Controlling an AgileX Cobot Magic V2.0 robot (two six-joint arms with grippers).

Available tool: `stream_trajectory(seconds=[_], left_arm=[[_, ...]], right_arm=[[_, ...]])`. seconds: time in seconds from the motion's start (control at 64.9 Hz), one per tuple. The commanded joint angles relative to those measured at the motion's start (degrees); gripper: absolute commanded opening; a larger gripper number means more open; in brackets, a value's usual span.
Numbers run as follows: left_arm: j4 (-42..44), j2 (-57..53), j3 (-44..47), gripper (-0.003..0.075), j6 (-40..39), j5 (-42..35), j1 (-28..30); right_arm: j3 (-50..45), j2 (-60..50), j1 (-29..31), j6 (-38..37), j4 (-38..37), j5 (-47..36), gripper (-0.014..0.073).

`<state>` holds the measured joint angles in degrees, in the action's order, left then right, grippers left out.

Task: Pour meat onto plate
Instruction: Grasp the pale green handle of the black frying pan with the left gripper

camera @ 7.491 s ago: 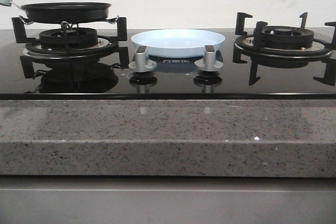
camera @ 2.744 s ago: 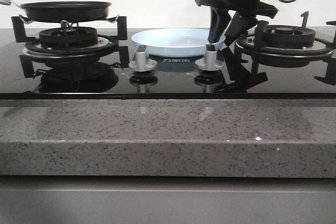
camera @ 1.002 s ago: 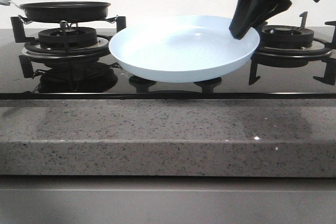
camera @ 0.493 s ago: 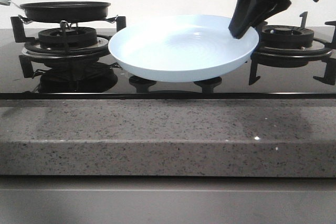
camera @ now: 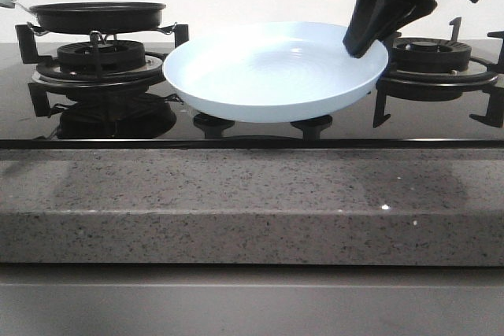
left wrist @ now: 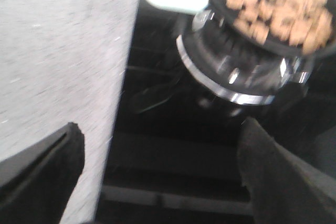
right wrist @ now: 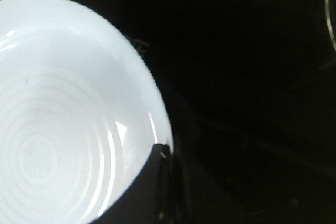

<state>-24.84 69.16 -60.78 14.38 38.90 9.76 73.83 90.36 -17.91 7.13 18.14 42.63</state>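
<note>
We hold the plate (camera: 272,72) by its rim in the right gripper (camera: 364,41), tilted above the hob. The left gripper (left wrist: 157,171) gapes empty; the meat (left wrist: 273,9) sits in the pan (camera: 96,16). A one-edge pinch may slip once meat lands.

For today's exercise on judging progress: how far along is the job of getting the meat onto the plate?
Done: the right gripper has the plate by its rim, lifted off the stove and tilted. In hand: the open left gripper is near the pan. Left: gripping the pan and pouring; the meat lies in it, and the plate is bare.
</note>
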Motion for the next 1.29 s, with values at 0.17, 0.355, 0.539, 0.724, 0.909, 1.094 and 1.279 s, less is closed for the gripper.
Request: stream_trajectory(seconds=[0.17, 0.355, 0.539, 0.724, 0.909, 1.094, 1.279], left_arm=[[-17.2, 9.1, -9.0, 0.0588, 2.8, -2.3, 3.1], [-24.4, 16.2, -13.6, 0.0588, 3.3, -2.6, 3.1], [-28.9, 22.4, -17.3, 0.0588, 3.3, -2.6, 3.1], [-33.5, 27.1, -20.5, 0.0588, 3.5, -1.2, 3.1], [-36.3, 30.2, -22.7, 0.0587, 5.3, 1.5, 3.7], [-43.6, 30.5, -22.8, 0.0587, 9.6, 4.1, 5.7], [-45.6, 31.4, -22.9, 0.0587, 10.6, 6.4, 6.5]], right_arm=[[1.2, -2.3, 0.1, 0.7, 0.7, -2.7, -0.0106], [1.2, -2.3, 0.1, 0.7, 0.7, -2.7, -0.0106], [1.2, -2.3, 0.1, 0.7, 0.7, -2.6, -0.0106], [1.2, -2.3, 0.1, 0.7, 0.7, -2.6, -0.0106], [1.2, -2.3, 0.1, 0.7, 0.7, -2.6, -0.0106], [1.2, -2.3, 0.1, 0.7, 0.7, -2.6, -0.0106], [1.2, -2.3, 0.1, 0.7, 0.7, -2.6, -0.0106]])
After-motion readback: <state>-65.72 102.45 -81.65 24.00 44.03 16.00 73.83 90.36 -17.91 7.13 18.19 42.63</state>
